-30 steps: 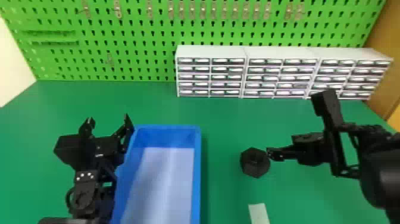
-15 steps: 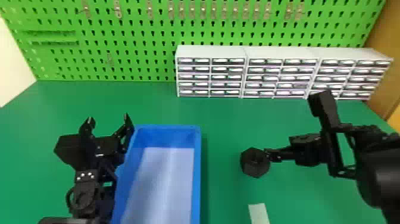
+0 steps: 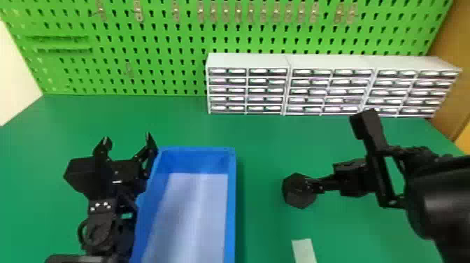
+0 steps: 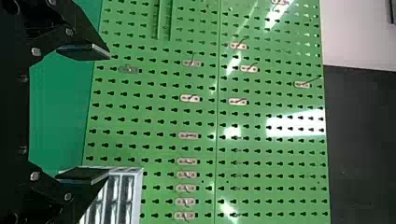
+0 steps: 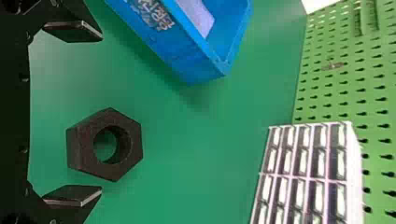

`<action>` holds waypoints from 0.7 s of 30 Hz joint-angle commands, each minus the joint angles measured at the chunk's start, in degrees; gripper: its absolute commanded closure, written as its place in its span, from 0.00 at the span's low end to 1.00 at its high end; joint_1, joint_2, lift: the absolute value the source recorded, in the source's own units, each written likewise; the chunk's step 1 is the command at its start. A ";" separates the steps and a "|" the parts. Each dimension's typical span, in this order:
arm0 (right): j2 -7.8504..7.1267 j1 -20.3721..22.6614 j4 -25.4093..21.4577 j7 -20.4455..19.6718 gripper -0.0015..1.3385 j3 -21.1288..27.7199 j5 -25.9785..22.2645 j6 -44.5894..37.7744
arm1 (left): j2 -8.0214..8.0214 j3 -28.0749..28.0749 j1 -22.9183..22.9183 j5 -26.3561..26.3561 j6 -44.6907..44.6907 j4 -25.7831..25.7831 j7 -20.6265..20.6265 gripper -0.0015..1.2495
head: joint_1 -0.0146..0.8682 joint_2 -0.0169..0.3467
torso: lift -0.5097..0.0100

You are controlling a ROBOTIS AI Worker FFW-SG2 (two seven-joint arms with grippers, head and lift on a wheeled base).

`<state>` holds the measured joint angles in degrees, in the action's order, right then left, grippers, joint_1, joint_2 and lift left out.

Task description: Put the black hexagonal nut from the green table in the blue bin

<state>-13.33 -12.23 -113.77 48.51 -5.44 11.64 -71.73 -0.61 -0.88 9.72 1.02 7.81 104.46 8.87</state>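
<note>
My right gripper (image 3: 311, 185) is over the black hexagonal nut (image 3: 297, 196), covering part of its top in the head view. In the right wrist view, my right gripper (image 5: 100, 114) is open, and the nut (image 5: 130, 154) lies flat on the green table between and a little beyond the fingers, nearer one of them, its hole visible. The blue bin (image 3: 231, 210) stands left of the nut. My left gripper (image 3: 126, 140) is parked, open, beside the bin's left rim; in the left wrist view the left gripper (image 4: 109, 114) has nothing between its fingers.
Small white drawer cabinets (image 3: 248, 84) stand along the back in front of a green pegboard (image 3: 157, 45). A pale flat strip (image 3: 304, 250) lies on the green table (image 3: 265, 140) near the front, below the nut.
In the head view, my right gripper has moved left, from beside the nut to partly over it. The nut, the bin and my left arm have stayed put.
</note>
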 commanded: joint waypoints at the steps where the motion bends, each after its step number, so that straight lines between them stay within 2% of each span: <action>1: -0.29 -1.66 2.94 1.24 0.11 -1.85 0.75 -0.07 | 0.00 0.00 -0.14 -0.14 0.01 -0.05 0.00 0.30 | 0.76 0.20 | 0.80; 7: -0.12 -3.59 5.14 3.70 0.11 -3.79 4.18 0.01 | 0.00 0.00 -0.14 -0.14 0.01 -0.05 0.00 0.30 | 0.76 0.20 | 0.80; 21: 1.99 -8.34 13.93 11.17 0.11 -6.25 9.80 3.62 | 0.00 0.00 -0.14 -0.23 0.01 -0.05 0.00 0.30 | 0.76 0.20 | 0.80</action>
<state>-12.05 -19.34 -102.57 58.76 -11.17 20.25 -69.36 -0.61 -0.88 9.50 0.79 7.82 104.41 8.87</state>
